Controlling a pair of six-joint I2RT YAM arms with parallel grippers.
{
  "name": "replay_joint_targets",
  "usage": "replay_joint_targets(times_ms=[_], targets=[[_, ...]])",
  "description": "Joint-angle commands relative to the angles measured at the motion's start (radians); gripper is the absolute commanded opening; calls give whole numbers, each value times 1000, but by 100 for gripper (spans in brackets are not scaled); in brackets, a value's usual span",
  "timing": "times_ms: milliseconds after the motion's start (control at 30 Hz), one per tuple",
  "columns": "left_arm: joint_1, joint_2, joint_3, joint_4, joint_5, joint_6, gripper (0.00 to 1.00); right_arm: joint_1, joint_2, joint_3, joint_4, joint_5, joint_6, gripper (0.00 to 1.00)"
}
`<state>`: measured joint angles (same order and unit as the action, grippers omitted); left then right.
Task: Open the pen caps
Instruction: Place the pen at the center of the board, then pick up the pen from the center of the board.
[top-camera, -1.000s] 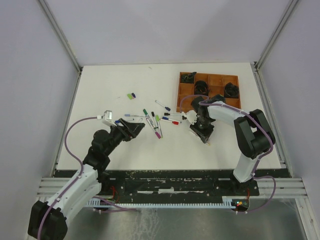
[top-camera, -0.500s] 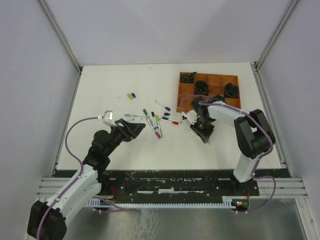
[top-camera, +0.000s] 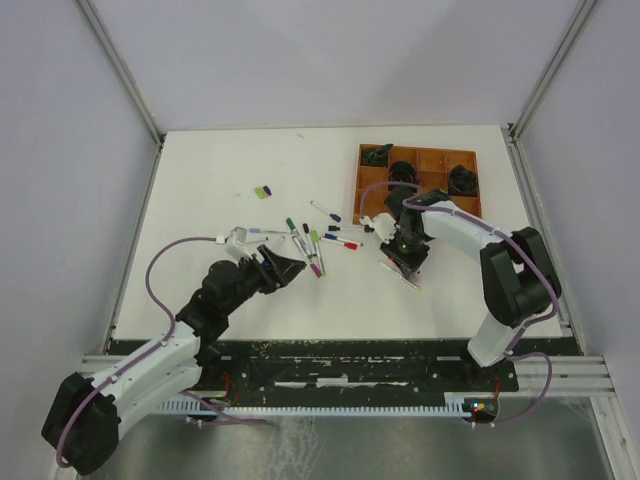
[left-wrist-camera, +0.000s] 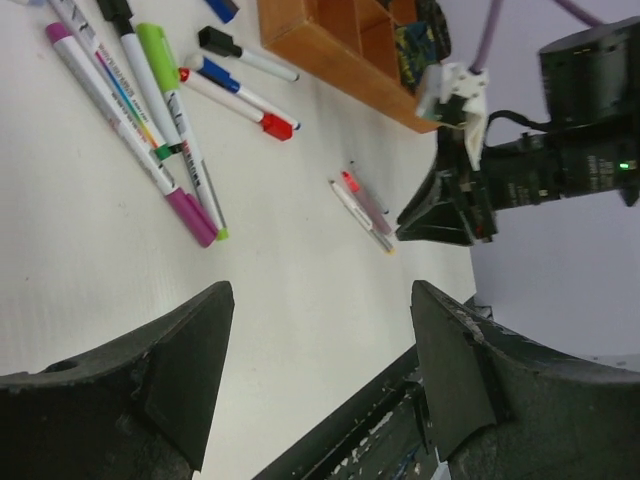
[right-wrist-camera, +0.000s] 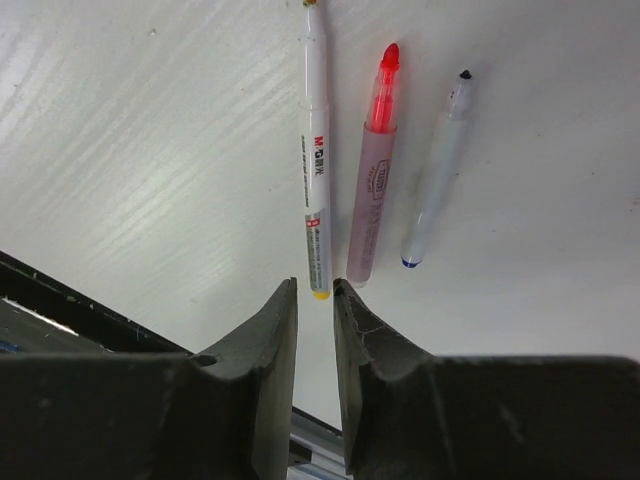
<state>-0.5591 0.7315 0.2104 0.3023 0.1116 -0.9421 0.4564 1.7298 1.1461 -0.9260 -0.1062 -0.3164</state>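
Now the left end effector (top-camera: 280, 268) is gaping wide and empty at centre-left of the top view, having slid rightward toward the scattered pens (top-camera: 312, 248) lying just upper right of it. The right end effector (right-wrist-camera: 312, 292) is hovering barely a slit open, empty, three uncapped pens (right-wrist-camera: 372, 190) lying just above its tips.

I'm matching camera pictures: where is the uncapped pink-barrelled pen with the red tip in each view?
Top external: pink-barrelled red-tipped pen, on the table just on the near side of the right gripper.
Left wrist: right of centre, beside that gripper.
Right wrist: upper centre, above its fingertips.
Shared landmark: the right gripper.
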Motion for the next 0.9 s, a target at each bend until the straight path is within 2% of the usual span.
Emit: replay_joint_targets(times_ms=[0,200,533,700,867], targets=[[-62,39,81,-72,-153,7,78,-2,-80,43,-8,-40,-16,29],[-149,153,189,-222,-344,2,71,-28,-155,45,-1,-88,-22,29],[-278,504,498,-517,-650,-74,61,-83,-239,41,12,-136,-20,29],[-289,707,683,-718,-774,-162,51,-92,-250,41,13,-139,-20,29],[-289,866,816,-831,-836,-192,44,-93,-257,40,15,-140,-22,29]])
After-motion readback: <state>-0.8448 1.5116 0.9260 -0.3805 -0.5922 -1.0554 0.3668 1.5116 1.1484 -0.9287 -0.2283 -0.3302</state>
